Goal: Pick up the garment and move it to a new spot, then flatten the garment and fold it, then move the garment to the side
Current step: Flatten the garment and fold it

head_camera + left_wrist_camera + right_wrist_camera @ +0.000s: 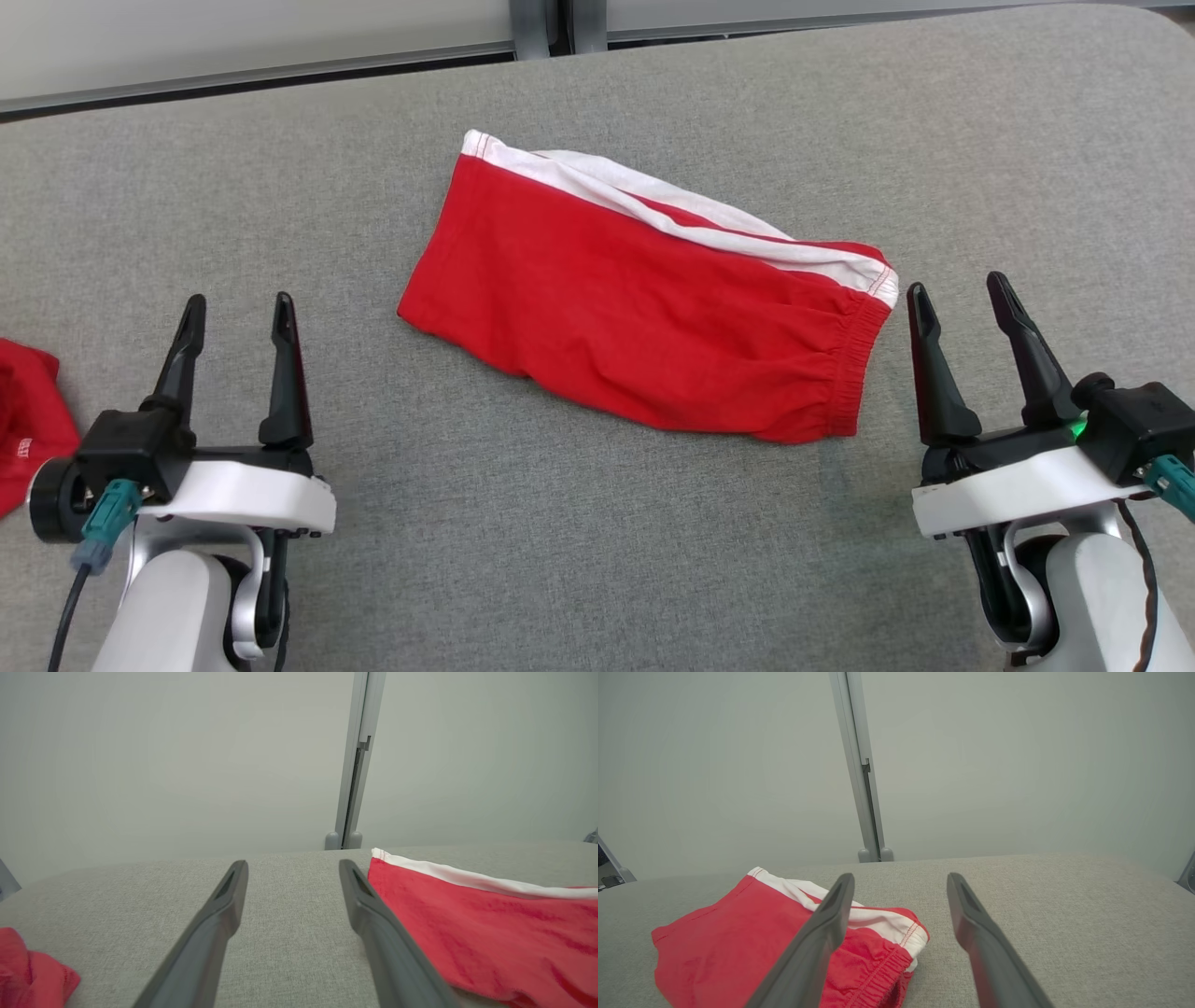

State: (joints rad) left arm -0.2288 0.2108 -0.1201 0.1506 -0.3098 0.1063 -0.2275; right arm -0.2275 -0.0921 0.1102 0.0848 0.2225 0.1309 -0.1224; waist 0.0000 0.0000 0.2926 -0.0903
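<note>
Garment (644,308) lies flat mid-tabletop (560,523), ahead of and between both claws. Its long axis runs diagonally: hem end far-left, elastic waistband end near-right, white band along the far edge. The layers suggest it's already folded over.

Right claw (957,284) is open and empty, tips just beside the waistband corner. In its wrist view the garment runs from the left, behind the left finger, into the gap between its fingers.

Left claw (238,299) is open and empty, well apart from the hem end. The garment is forward and to its right.

So the right arm is nearer. If the sideways move is what's left, right takes the waistband and left must reach in across bare tabletop. Nothing stands between either claw and the garment.

The only other item is a second red cloth (28,420) at the left edge, beside the left wrist. It's a clash risk if the move goes left.
</note>
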